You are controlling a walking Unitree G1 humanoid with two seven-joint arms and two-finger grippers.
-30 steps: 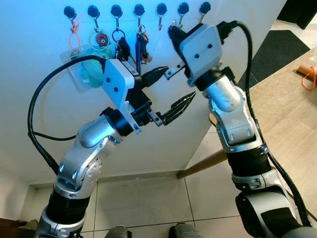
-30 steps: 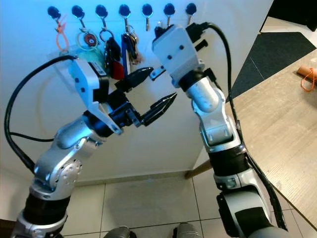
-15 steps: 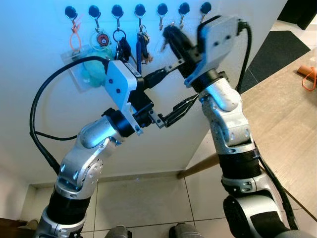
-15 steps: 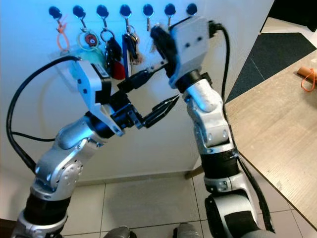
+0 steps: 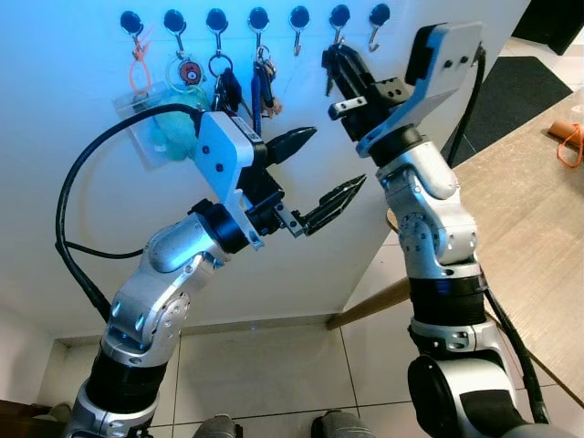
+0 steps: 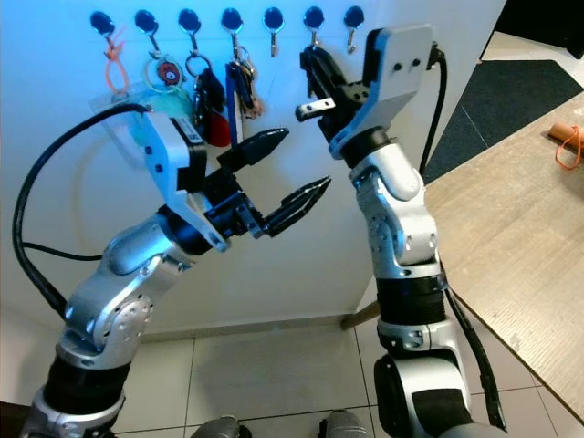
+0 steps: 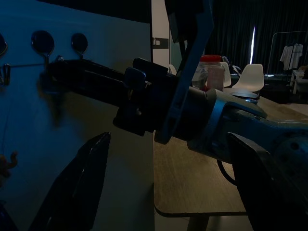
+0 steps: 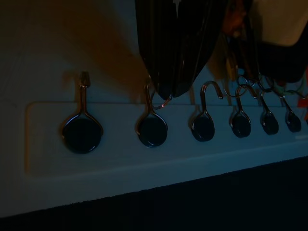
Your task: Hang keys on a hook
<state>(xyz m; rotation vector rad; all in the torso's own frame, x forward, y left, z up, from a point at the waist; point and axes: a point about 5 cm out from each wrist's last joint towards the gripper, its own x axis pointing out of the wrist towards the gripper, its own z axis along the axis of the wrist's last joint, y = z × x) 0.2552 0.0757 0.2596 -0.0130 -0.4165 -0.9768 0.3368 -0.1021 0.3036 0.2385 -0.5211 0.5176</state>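
Left eye view: a row of seven hooks (image 5: 256, 18) with dark round bases runs along the top of a white wall (image 5: 82, 210). The right tool (image 5: 337, 73) is raised to the sixth hook (image 5: 338, 16), second from the right end, its black fingers (image 5: 345, 66) pressed close together with the tips just below that hook; in the right wrist view a thin metal ring (image 8: 162, 102) shows at the fingertips, touching the hook's shank, but whether the tool has hold of it cannot be told. The left tool (image 5: 319, 173) hangs in front of the wall, lower and to the left of the right tool, its two fingers spread wide and holding nothing. Other items already hang from the left hooks: an orange loop (image 5: 137, 64), a round tag (image 5: 187, 71) over a clear pouch (image 5: 151, 123), and two dark key bunches (image 5: 260, 82). The rightmost hook (image 5: 376, 18) is bare. A wooden counter (image 5: 520, 210) lies to the right, with an orange cord (image 5: 569, 141) on its far end. Tiled floor (image 5: 274, 374) lies below.
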